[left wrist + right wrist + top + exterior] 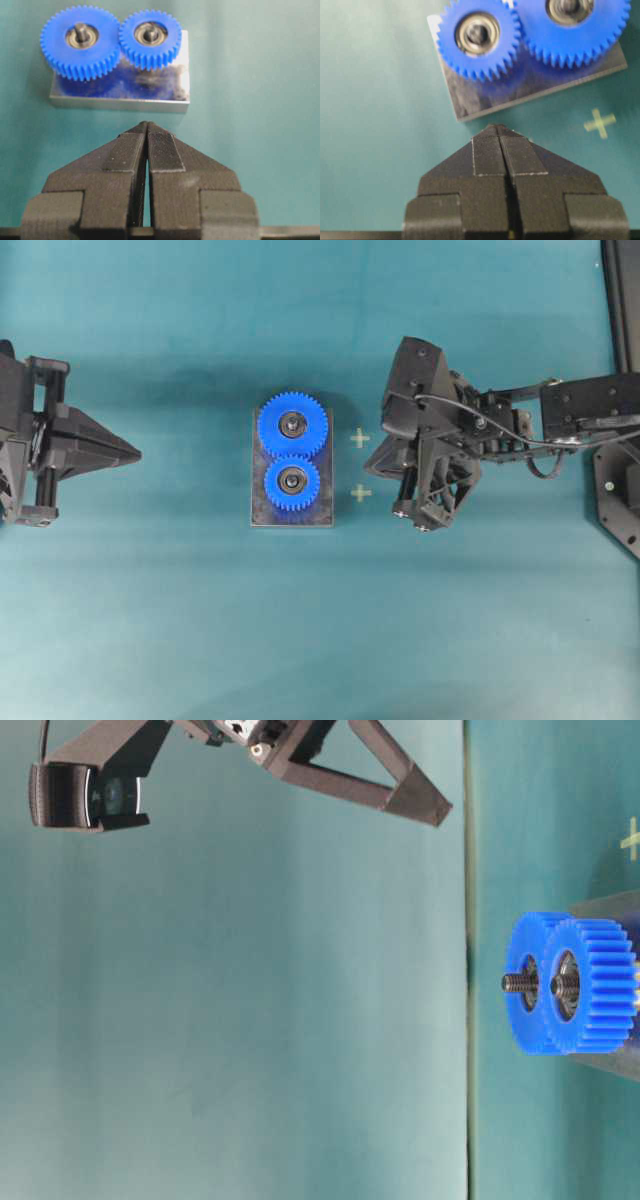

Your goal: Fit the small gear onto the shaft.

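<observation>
Table (150,620): a flat teal surface fills every view.
Right arm: black, reaching in from the right edge of the overhead view, its body raised above the table.
Right gripper (372,468): just right of the plate, apart from it. In its own wrist view (503,137) the two fingers are pressed together with nothing between them, the tip pointing at the plate's near edge.
Left gripper (135,452): at the left of the overhead view, well apart from the plate, tip pointing toward it. Its wrist view (147,127) shows the fingers closed against each other, holding nothing.
Grey plate (320,515): a rectangular metal block lying flat in the middle of the table, between the two grippers; both gears sit above it.
Larger gear (292,424): blue, toothed, over the far half of the plate in the overhead view, with a dark round hub at its centre.
Small gear (292,481): blue, toothed, over the near half of the plate, its teeth meeting those of the larger gear. It is seated on the shaft, level, with a silver-and-black bearing at its centre.
Shaft (150,34): a short silvery post standing upright from the plate; its tip shows through the middle of the small gear.
Cross marks (360,439): two pale plus signs on the table, just right of the plate.
</observation>
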